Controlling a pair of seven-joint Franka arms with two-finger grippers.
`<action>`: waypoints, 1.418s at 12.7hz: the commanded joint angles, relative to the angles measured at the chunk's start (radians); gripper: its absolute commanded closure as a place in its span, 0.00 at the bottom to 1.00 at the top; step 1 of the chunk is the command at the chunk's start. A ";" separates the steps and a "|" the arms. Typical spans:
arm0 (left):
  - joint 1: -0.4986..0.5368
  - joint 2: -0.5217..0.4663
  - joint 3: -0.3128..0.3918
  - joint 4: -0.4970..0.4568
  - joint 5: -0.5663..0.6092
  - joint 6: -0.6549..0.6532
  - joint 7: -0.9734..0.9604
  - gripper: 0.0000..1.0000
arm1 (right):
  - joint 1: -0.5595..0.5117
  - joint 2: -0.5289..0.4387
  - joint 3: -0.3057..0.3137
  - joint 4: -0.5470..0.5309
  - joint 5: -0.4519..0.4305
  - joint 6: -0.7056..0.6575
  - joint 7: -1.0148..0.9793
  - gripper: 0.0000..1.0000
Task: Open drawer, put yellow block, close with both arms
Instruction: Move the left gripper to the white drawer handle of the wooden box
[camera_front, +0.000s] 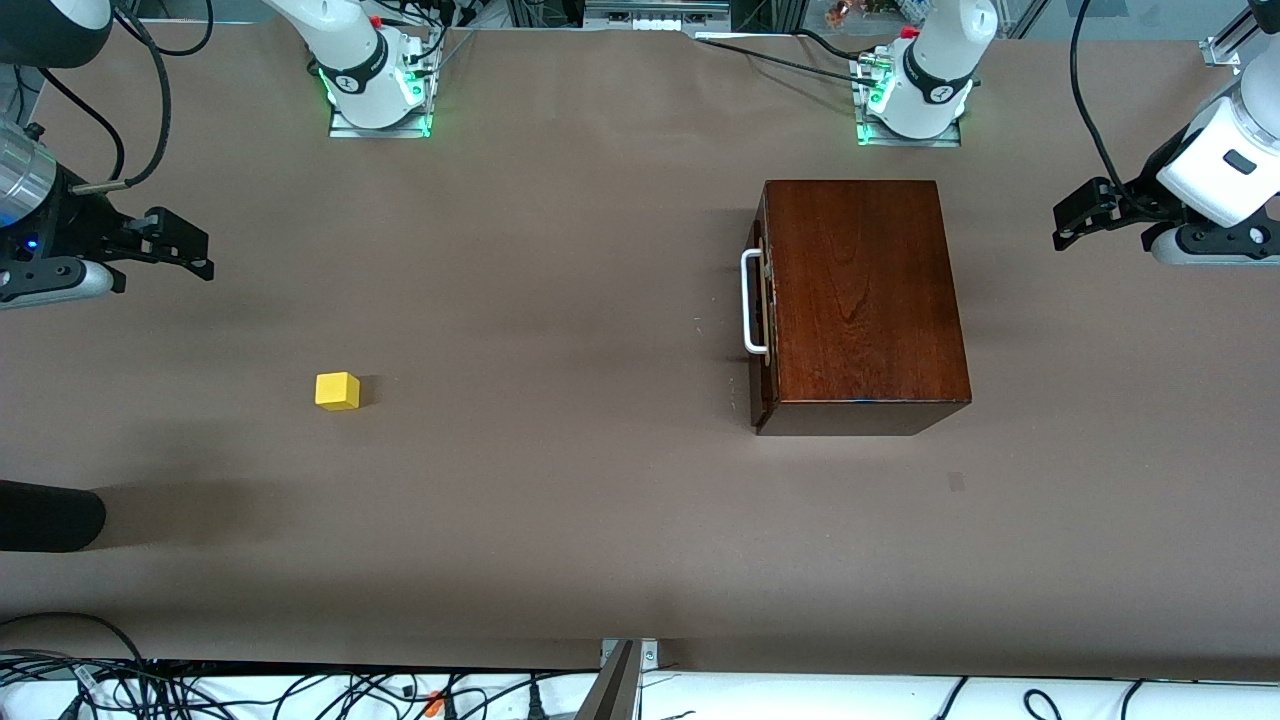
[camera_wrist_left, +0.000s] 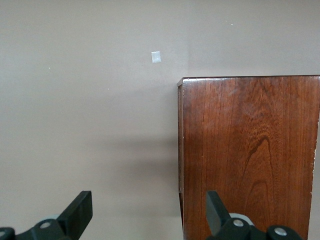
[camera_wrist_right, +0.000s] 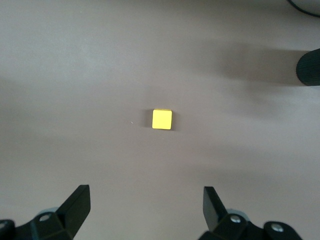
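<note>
The reddish-brown wooden box stands toward the left arm's end of the table. Its drawer is shut, and the white bar handle faces the middle of the table. The yellow block lies on the table toward the right arm's end. My left gripper is open and empty, up over the table beside the box. The left wrist view shows the box top under the open left gripper. My right gripper is open and empty, over the table's right-arm end. In the right wrist view the block lies ahead of the open gripper.
A black rounded object reaches in over the table edge at the right arm's end, nearer the front camera than the block; it also shows in the right wrist view. A small pale mark is on the brown table cover near the box.
</note>
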 joint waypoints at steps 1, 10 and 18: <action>-0.001 0.016 0.002 0.039 -0.016 -0.027 -0.005 0.00 | -0.003 0.010 0.002 0.026 0.005 -0.013 0.004 0.00; 0.002 0.045 0.002 0.040 -0.053 -0.098 -0.002 0.00 | -0.008 0.013 -0.001 0.027 0.005 -0.004 -0.005 0.00; -0.173 0.229 -0.122 0.176 -0.050 -0.151 -0.182 0.00 | -0.008 0.013 -0.001 0.027 0.005 -0.004 -0.005 0.00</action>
